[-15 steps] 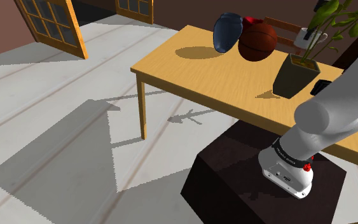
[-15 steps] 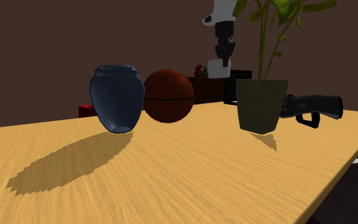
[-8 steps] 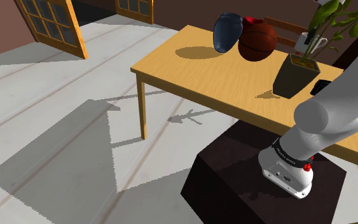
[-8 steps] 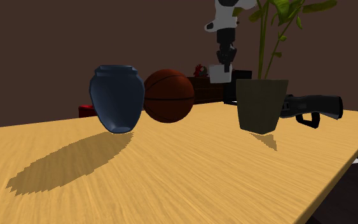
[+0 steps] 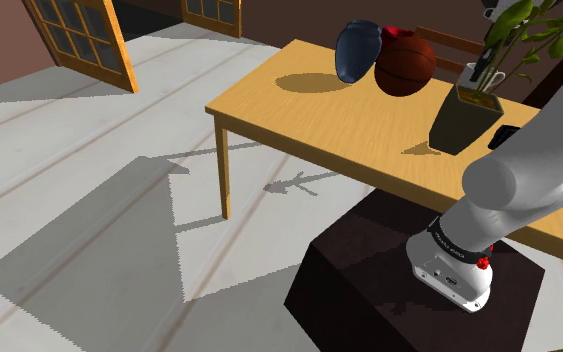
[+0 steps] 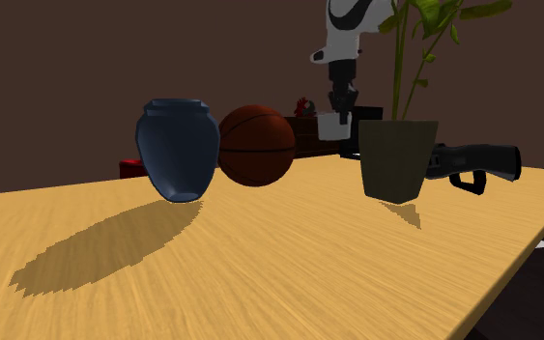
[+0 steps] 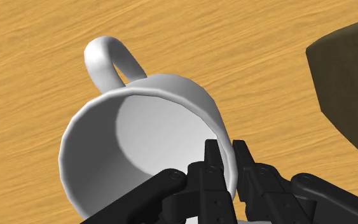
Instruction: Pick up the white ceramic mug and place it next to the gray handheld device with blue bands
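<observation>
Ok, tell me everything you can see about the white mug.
The mug is plain glossy white, empty, mouth towards the camera, with a loop handle on the side opposite the gripper. The gripper is shut on its rim wall, one finger inside, one outside. Wooden table lies beneath; the dark plant pot stands nearby.

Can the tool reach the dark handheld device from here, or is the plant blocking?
Probably yes: the tool, shut on the mug, is beside the plant pot, and the device lies at the pot's other side. Leaves hang close.
</observation>
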Robot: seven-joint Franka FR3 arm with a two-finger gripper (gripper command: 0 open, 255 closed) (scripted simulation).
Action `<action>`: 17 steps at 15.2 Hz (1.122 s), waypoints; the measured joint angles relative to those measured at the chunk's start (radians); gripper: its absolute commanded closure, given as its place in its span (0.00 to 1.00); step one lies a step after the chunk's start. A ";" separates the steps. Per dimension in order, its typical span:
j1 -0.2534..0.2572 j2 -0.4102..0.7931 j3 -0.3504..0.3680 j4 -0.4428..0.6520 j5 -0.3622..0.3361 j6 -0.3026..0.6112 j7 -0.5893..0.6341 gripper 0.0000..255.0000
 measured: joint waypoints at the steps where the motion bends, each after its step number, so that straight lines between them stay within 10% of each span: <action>1: -0.001 0.005 0.000 -0.007 0.003 0.011 -0.001 1.00; 17: -0.016 0.087 0.011 -0.137 0.054 0.210 -0.022 1.00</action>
